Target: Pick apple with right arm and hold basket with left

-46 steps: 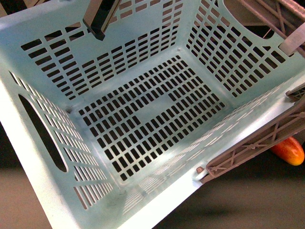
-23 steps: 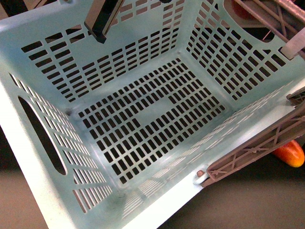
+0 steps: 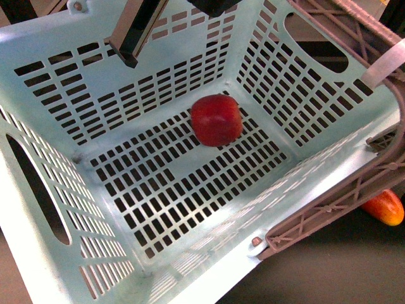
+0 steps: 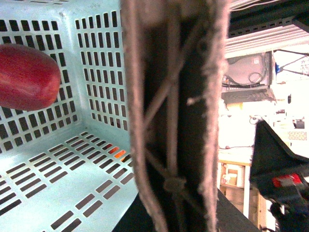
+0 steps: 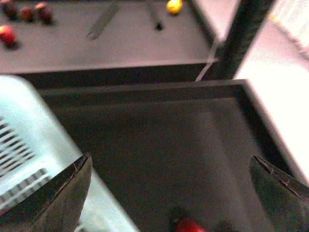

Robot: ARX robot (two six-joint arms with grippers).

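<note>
The pale mint-blue basket [image 3: 57,82] fills the front view, tilted. The red apple [image 3: 216,119] lies on its slotted floor near the far corner, touching no gripper; it also shows in the left wrist view [image 4: 26,77]. My left gripper is shut on the basket's brown lattice handle [image 4: 174,121], which hides its fingers in the left wrist view. The handle with white tape [image 3: 386,60] runs down the right side. My right gripper [image 5: 170,157] is open wide and empty, beside the basket rim [image 5: 24,145]. My left gripper's dark finger [image 3: 133,35] hangs over the far wall.
An elongated red-orange fruit [image 3: 385,208] lies on the dark table right of the basket. In the right wrist view small dark fruits [image 5: 26,12] and a yellow thing [image 5: 174,6] lie far off. A blurred red thing [image 5: 186,226] sits at the edge.
The apple was not in the basket before; now it lies on the basket floor. The basket has shifted a little toward the lower left. The finger over the far wall stays put.
</note>
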